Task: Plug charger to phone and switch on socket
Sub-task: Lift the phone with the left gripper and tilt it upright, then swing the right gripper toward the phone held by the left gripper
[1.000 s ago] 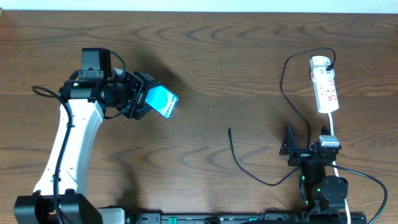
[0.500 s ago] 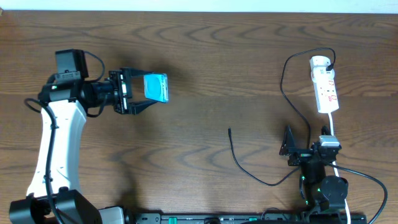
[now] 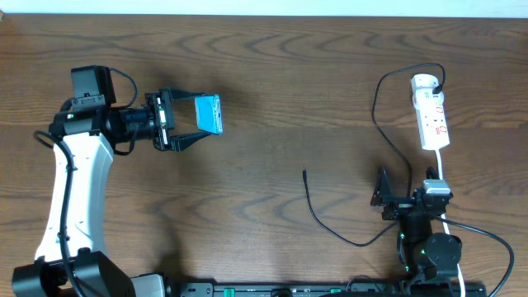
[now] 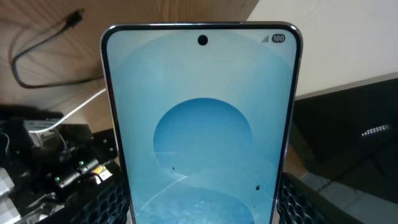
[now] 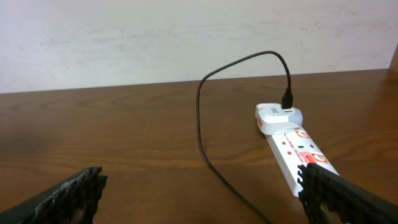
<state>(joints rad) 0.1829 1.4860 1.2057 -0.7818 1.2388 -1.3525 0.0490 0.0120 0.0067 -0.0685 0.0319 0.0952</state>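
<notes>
While the left gripper (image 3: 196, 116) clasps the phone (image 3: 209, 115) by its long edges and holds it off the table (image 3: 289, 74) at the left side, the plugging step has not yet begun. The step in hand reads as presenting the phone for the cable. The screen faces the left wrist camera, with its camera hole at the end away from the fingers. The charging port is not visible and probably lies at the gripped end.

The right gripper (image 5: 205, 198) rests low at the near right with its jaws spread wide and nothing between them. The charger (image 3: 375, 107) leaves a white adapter (image 5: 273, 117) at the far end of the socket (image 3: 431, 111), loops out and runs back toward the right arm. Its plug tip (image 3: 304, 172) lies free on the wood near the middle, well apart from both phone and gripper.

Next move, as judged: the right gripper must take the cable close behind the tip. The phone must be brought toward the middle with its port end exposed, which may call for a regrip. The switch on the socket comes last.

The surface is dark brown wood with marked grain, bare apart from these items. A pale plain wall (image 5: 186, 37) stands behind the far edge of the table.
</notes>
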